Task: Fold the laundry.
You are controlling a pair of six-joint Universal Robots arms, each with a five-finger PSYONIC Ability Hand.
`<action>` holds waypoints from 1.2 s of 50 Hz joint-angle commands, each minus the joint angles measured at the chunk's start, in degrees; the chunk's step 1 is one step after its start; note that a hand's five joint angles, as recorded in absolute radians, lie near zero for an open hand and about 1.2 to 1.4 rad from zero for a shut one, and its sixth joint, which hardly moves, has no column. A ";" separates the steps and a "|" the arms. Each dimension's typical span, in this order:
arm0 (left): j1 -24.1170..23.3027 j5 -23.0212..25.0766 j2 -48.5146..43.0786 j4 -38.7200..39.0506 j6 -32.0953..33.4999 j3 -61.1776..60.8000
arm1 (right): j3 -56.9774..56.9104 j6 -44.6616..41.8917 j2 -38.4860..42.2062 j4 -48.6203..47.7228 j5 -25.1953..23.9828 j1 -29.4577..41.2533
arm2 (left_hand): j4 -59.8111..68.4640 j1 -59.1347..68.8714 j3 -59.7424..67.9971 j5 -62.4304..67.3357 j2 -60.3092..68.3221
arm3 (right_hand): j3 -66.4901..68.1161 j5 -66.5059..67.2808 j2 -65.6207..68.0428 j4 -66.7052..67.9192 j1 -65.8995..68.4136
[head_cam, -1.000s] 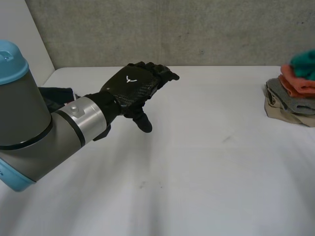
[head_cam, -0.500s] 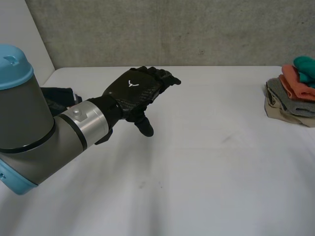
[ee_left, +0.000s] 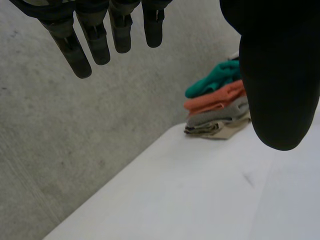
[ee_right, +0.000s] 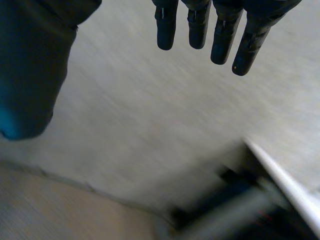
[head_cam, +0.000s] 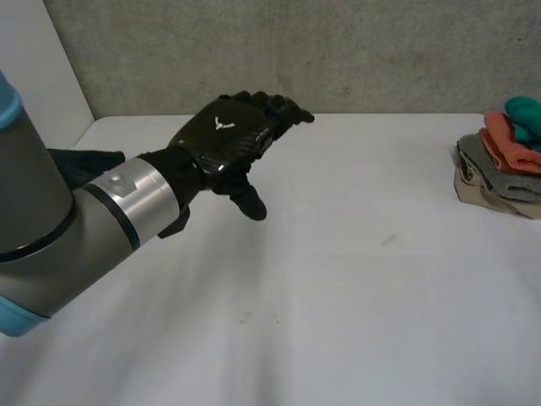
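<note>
White table (head_cam: 355, 279) carries a stack of folded laundry (head_cam: 503, 156) at its far right, so folding looks partly done; left hand (head_cam: 224, 139) and right hand (ee_right: 198, 25) hold nothing, fingers straight and slightly apart.

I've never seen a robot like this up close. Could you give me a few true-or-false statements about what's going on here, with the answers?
1. The left hand is holding a cloth. False: its fingers are straight and hold nothing.
2. The stack of folded clothes sits near the right edge of the table. True.
3. The teal cloth is at the bottom of the stack. False: it lies on top; the beige cloth is lowest.
4. The right hand is open. True.
</note>
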 commanded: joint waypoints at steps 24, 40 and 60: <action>30.13 -22.15 -11.57 13.22 18.63 1.70 | 46.16 13.66 -24.54 -30.86 -11.13 55.84 | -0.56 0.27 -1.12 -1.47 -0.64 | -2.18 -4.11 -2.85 -3.77 -2.22; 39.02 -9.49 -39.72 13.49 29.30 18.40 | 47.40 3.62 -16.79 -21.88 -7.35 57.78 | 28.93 29.77 28.37 28.03 28.85 | -2.18 -4.11 -2.85 -3.77 -2.22; 13.29 -10.72 -13.72 28.60 6.55 2.50 | 45.64 4.85 -18.46 -23.72 2.04 55.68 | 68.21 69.05 67.65 67.31 68.13 | -2.18 -4.11 -2.85 -3.77 -2.22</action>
